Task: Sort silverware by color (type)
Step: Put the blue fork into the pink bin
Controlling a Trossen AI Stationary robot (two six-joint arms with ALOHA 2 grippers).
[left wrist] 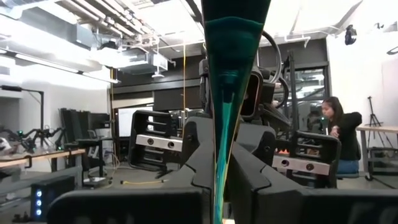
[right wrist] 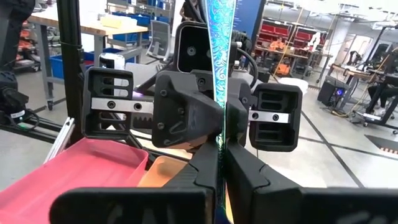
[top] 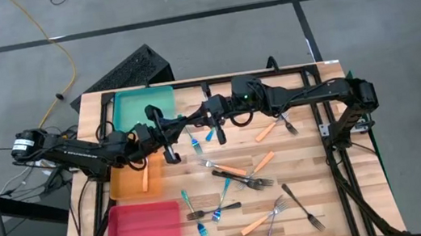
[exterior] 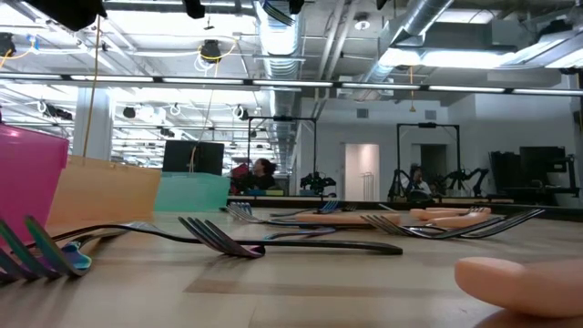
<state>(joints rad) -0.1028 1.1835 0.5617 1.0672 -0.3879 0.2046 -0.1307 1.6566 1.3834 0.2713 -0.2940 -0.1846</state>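
Above the table's far middle my two grippers face each other with their fingertips close together, both shut on one blue fork. My left gripper (top: 185,125) (left wrist: 219,171) has its teal handle (left wrist: 233,56). My right gripper (top: 201,121) (right wrist: 219,165) has its patterned blue-green shank (right wrist: 219,56). In the high view the arms hide the fork. Several other forks, blue (top: 195,146), orange (top: 263,161) and dark (top: 239,178), lie flat on the wooden table (top: 367,195). My left gripper pinches the narrow lower end of the teal handle (left wrist: 219,146) between its two fingers. The fingers come from the table's left, slanting a little upward, and lie across the fork. The fork is clear of the table. My right gripper pinches the fork's patterned blue-green shank (right wrist: 219,134) between its two fingers. The fingers come level from the table's right and lie across the fork. The fork is clear of the table.
At the table's left stand a teal tray (top: 142,109), an orange tray (top: 126,186) with an orange fork (top: 147,178) in it, and a pink tray (top: 142,231). Loose forks cover the middle and near right. A person sits in the room beyond.
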